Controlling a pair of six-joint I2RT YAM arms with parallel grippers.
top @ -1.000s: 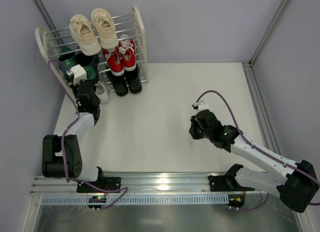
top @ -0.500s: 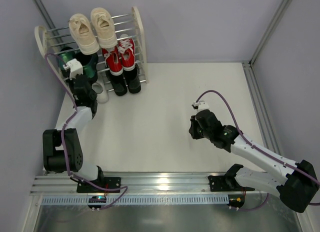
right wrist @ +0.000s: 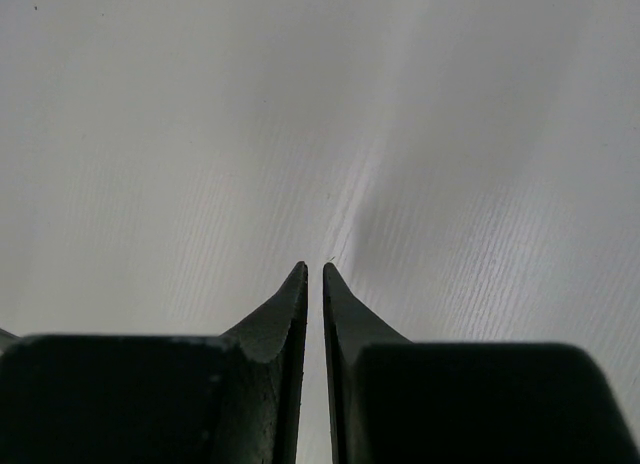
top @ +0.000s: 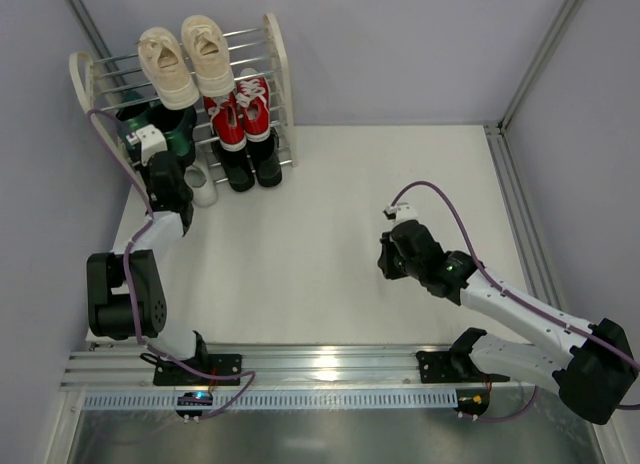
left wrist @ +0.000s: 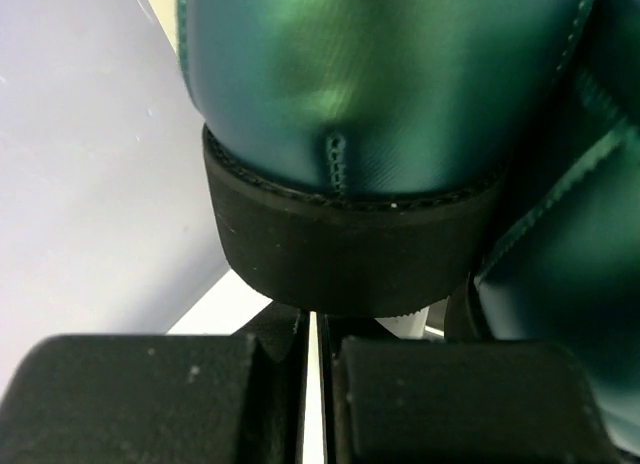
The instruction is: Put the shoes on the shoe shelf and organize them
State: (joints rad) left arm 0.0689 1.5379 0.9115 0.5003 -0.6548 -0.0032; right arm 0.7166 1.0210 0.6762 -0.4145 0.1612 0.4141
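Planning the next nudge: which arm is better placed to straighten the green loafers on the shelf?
Left. The left gripper, shut, sits at the heel of a green loafer by the shoe shelf; the right gripper, shut, hangs over the table far away.

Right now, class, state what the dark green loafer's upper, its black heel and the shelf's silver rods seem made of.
Dark green loafer upper: glossy leather or imitation, stitched seam. Black heel: matte rubber, likely. Thin silver rods: metal, shiny.
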